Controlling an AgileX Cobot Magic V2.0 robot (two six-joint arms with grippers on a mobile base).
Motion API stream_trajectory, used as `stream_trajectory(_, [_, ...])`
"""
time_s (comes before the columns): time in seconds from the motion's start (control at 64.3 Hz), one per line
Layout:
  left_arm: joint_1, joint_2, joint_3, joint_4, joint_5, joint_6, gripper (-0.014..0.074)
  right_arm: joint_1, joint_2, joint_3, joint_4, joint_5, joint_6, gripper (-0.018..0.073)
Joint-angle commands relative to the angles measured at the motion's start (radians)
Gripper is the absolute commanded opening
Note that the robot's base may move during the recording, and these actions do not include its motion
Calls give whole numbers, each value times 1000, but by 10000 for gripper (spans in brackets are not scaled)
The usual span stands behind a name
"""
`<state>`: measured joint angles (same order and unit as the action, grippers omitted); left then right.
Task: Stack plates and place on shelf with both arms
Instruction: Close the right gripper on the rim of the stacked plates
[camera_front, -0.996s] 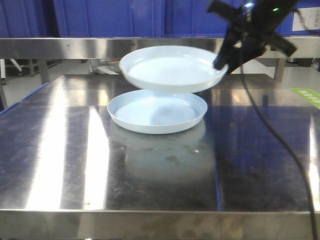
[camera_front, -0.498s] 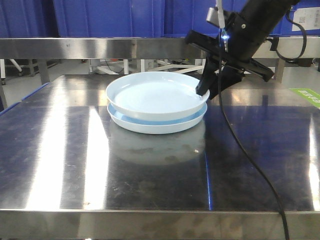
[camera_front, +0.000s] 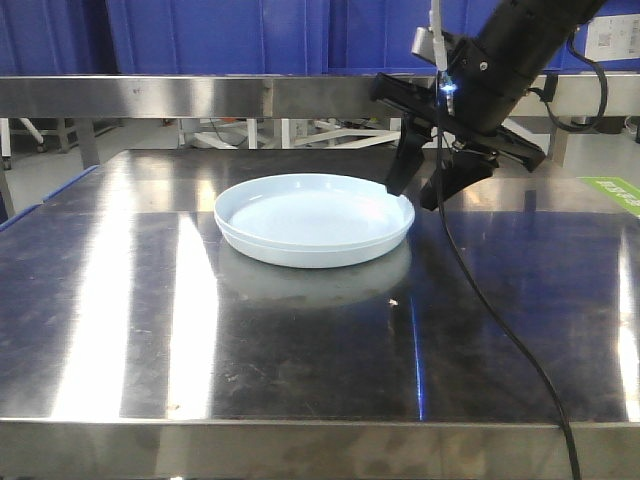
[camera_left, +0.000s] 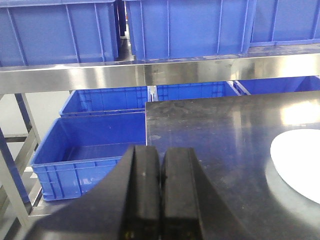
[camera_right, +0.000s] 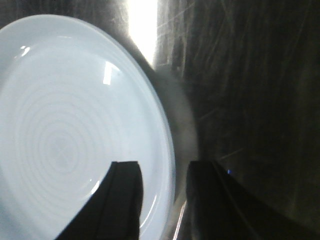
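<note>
Your right pincer (camera_front: 416, 195) is spread wide, one finger on either side of the rim of two plates (camera_front: 300, 222) nested on the table (camera_front: 300, 370). Your left pincer (camera_left: 161, 152) is closed and empty. One shelf (camera_front: 180, 95) stands behind.

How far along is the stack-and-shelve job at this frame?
Done: the two plates sit nested on the tabletop. In hand: the right gripper is open, its fingers astride the stack's rim; the left gripper is shut, off to the side. Left: both arms lifting the stack onto the shelf.
</note>
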<state>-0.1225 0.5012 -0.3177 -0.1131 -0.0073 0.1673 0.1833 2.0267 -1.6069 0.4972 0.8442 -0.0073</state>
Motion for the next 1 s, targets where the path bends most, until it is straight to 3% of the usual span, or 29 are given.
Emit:
stream_trajectory(0.0, [4,1,-28,-7,-83,-3,82,-1,-61,-26,17,-29,-10,396])
stream_trajectory(0.171, [4,1,-28,-7,-83,-3,82,-1,-61,-26,-31,-26,1,397])
stream_trajectory(0.98, [4,1,-28,-7,-83,-3,82,37,-33,-26,-28,-46,1,393])
